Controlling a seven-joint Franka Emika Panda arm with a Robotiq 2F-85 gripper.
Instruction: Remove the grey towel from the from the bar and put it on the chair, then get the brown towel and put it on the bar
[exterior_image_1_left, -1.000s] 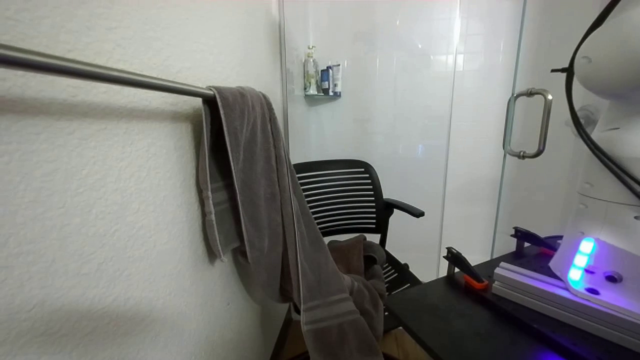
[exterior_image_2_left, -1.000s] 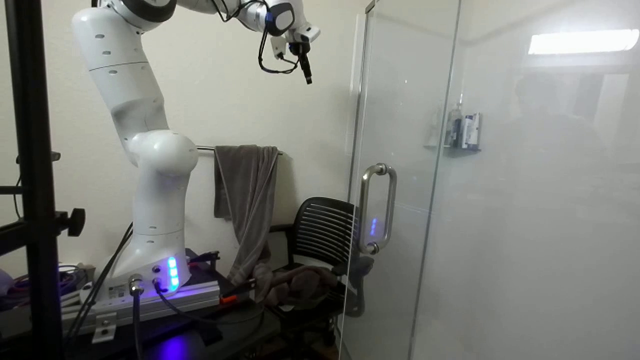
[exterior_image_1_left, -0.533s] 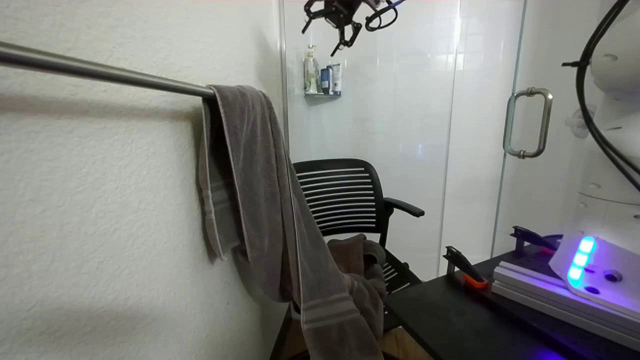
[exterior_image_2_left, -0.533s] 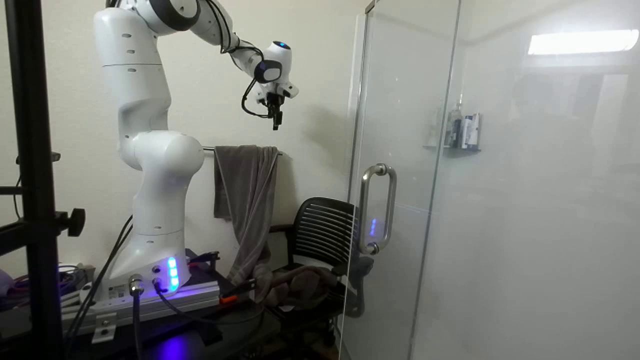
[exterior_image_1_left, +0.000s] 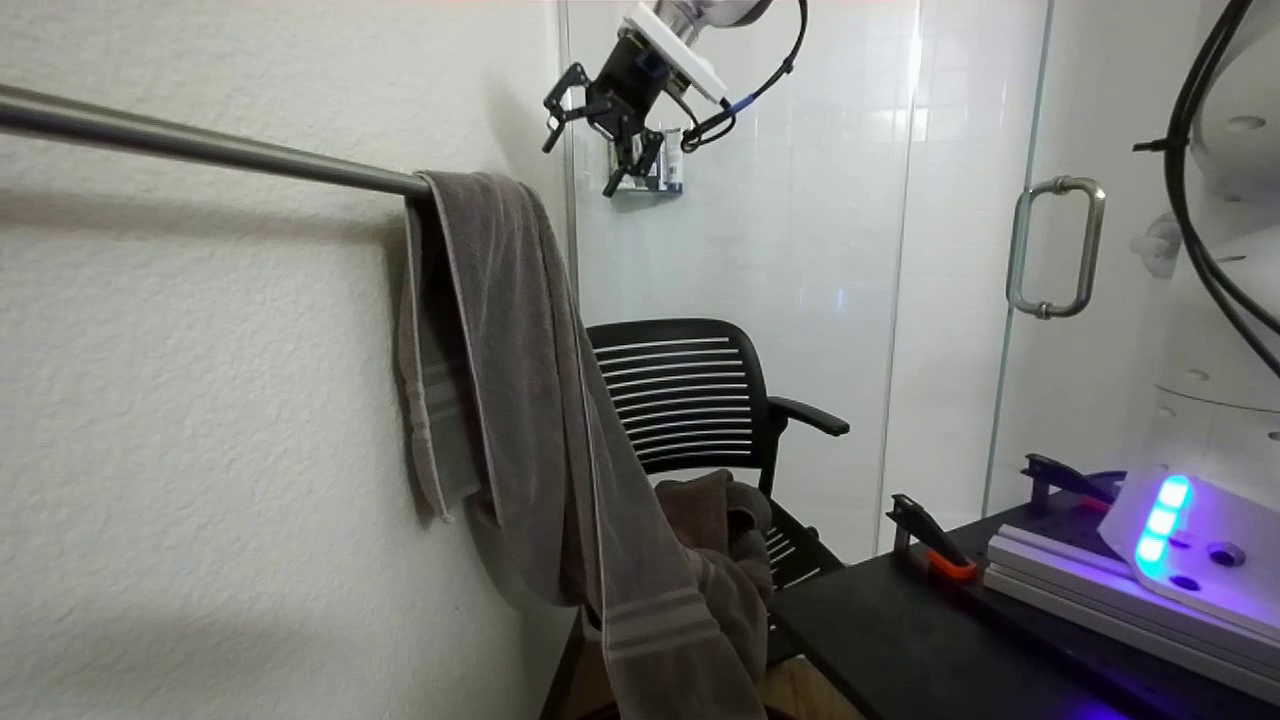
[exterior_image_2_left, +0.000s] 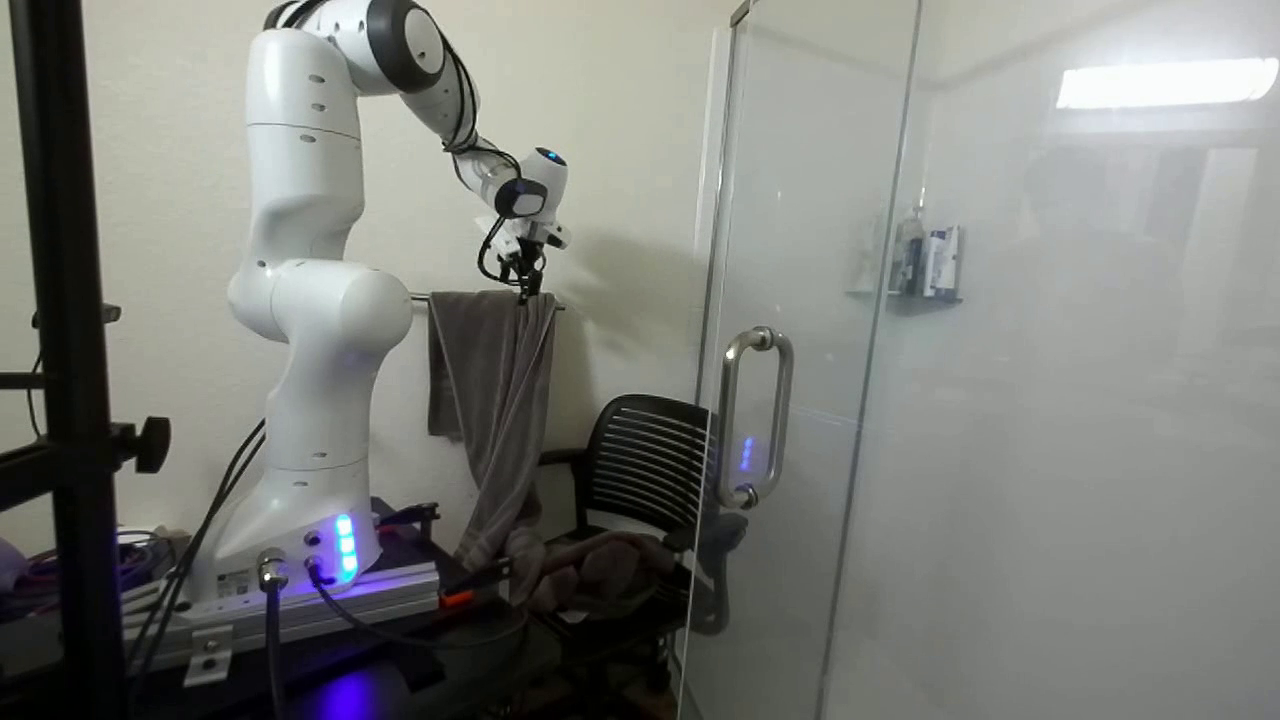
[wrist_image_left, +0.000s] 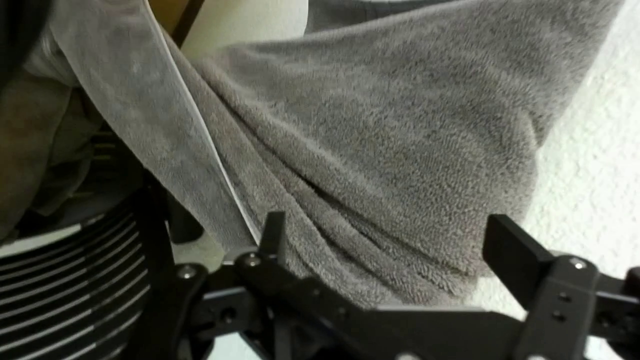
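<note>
The grey towel hangs over the end of the metal bar on the wall, its lower end trailing toward the chair; it also shows in an exterior view and fills much of the wrist view. A brownish bundled towel lies on the seat of the black chair, also in an exterior view; where it parts from the grey towel is unclear. My gripper is open and empty, above and apart from the bar. In the wrist view, the gripper's fingers frame the towel's folds.
A black table with clamps bears the robot base. A glass shower door with a metal handle stands beside the chair. A corner shelf holds bottles. A black stand rises in the foreground.
My gripper has come down from high up and moved toward the wall and the bar, tilting as it came. It stays open. The towels and the chair have not moved.
</note>
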